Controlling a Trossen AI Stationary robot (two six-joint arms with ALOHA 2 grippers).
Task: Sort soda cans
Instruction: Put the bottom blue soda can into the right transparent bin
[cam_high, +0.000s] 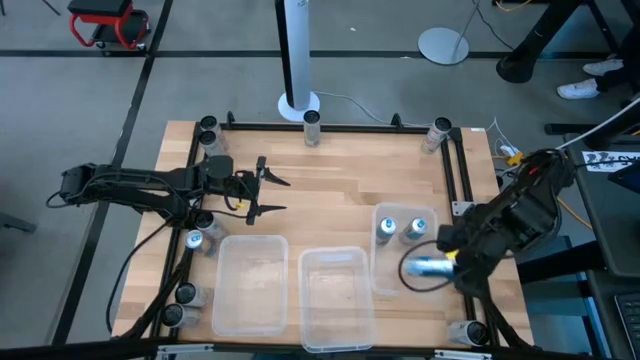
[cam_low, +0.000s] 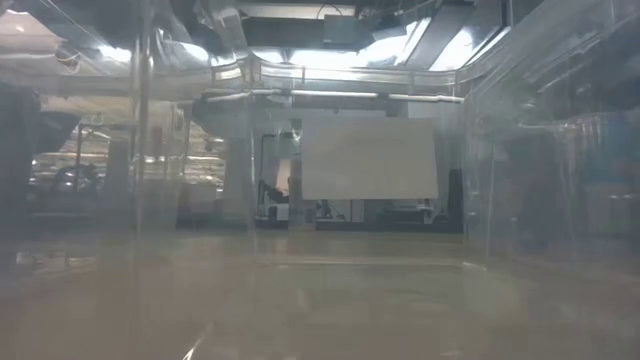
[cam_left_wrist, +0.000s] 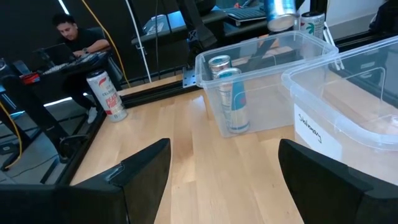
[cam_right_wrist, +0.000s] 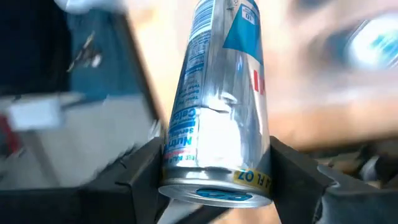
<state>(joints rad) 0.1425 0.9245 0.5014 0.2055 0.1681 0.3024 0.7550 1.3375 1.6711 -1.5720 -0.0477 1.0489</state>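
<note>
Wooden tabletop, three clear bins along our front edge. Our right gripper clamps a silver-blue soda can, lying sideways over the right-hand bin, seemingly above its rim. Our left gripper waits open, well apart.

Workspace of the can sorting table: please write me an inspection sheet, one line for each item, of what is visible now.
Surface: wooden table in a black frame.
Job's things: two silver-topped cans upright in the right clear bin; one blue-silver can held sideways above that bin; more cans stand at the table's corners and left edge.
Clutter: two more clear bins, nothing seen inside.
Grippers: right gripper shut on the can; left gripper with fingers open over the table's left part, holding nothing.
Cables: bundles along both arms; white cable behind the table.
Surroundings: white pole base, red stool, a person at a desk.
</note>
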